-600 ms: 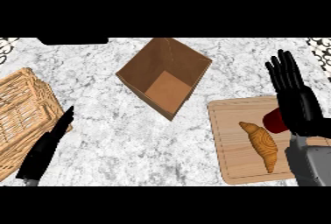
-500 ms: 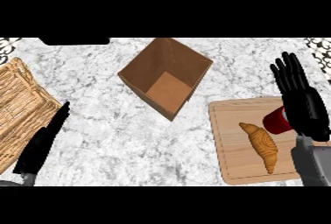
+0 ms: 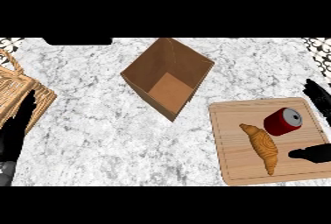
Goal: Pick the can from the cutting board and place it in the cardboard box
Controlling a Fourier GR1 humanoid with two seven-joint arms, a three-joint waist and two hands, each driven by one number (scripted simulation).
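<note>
Since the earlier frame, the right hand point(image 3: 318, 99) has shifted out toward the right edge, uncovering the can point(image 3: 283, 121) it was hiding, and the left hand point(image 3: 19, 127) now lies over the basket's edge.

A grey and white marble tabletop point(image 3: 97, 144) fills the view. At top centre sits an open cardboard box point(image 3: 169, 76), turned like a diamond, with its bare brown floor showing. At the left edge stands a woven wicker basket point(image 3: 13, 94), partly cut off by the frame. At lower right lies a pale wooden cutting board point(image 3: 236, 164).

The left hand comes up from the lower left as a long dark shape, fingers straight and held together, holding nothing. The right hand shows only in parts at the right edge: fingers above the board's upper right corner and the thumb point(image 3: 311, 153) over the board's right side. It is spread wide and touches nothing.

A croissant point(image 3: 262, 146) lies slantwise near the board's middle. The red can stands upright on the board's upper right part, silver end facing up, just beside the croissant's upper end, between the right hand's fingers and thumb.
</note>
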